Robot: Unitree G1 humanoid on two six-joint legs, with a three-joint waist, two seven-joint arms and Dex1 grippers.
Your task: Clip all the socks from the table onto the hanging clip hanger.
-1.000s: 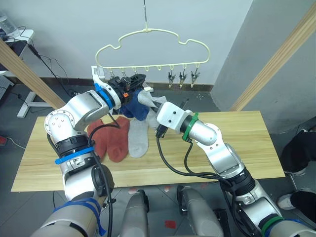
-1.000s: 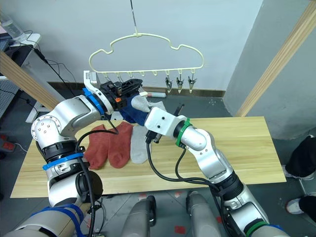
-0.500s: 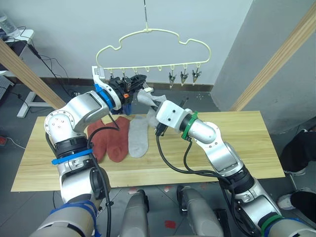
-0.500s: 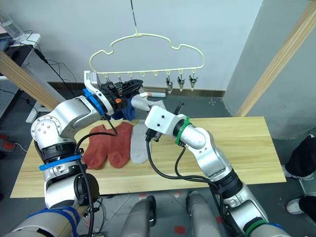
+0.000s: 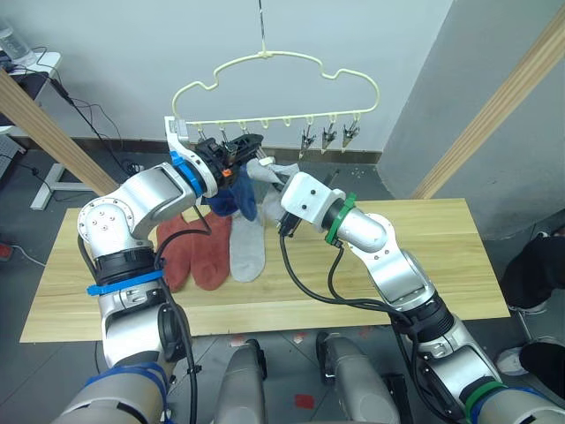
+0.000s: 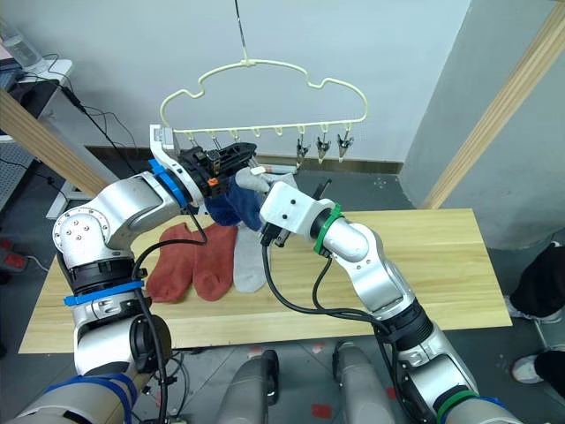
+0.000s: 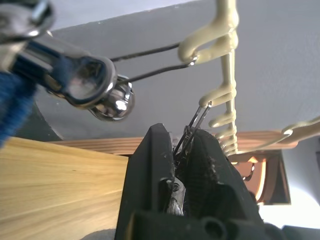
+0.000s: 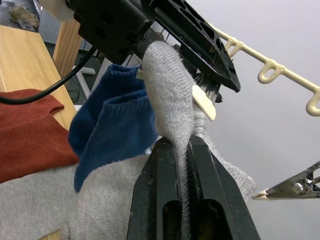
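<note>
- Nearest you, the table [image 5: 424, 265] carried two rust-red socks [image 5: 199, 252] and one grey sock [image 5: 247, 247] left of centre in the frame, not yet hung.
- Your right gripper [image 8: 181, 150] had its fingers closed on a second grey sock [image 8: 167, 95], and over the last second you held it almost still just below the clip row at upper centre.
- Beside it the blue socks [image 5: 237, 199] now hung free from the clips, so I judged two hung and this one next.
- Your left gripper [image 7: 186, 145] was pinched shut on a clip [image 7: 192, 125] of the clip hanger [image 5: 265, 60]; the grey cuff touched that gripper.
</note>
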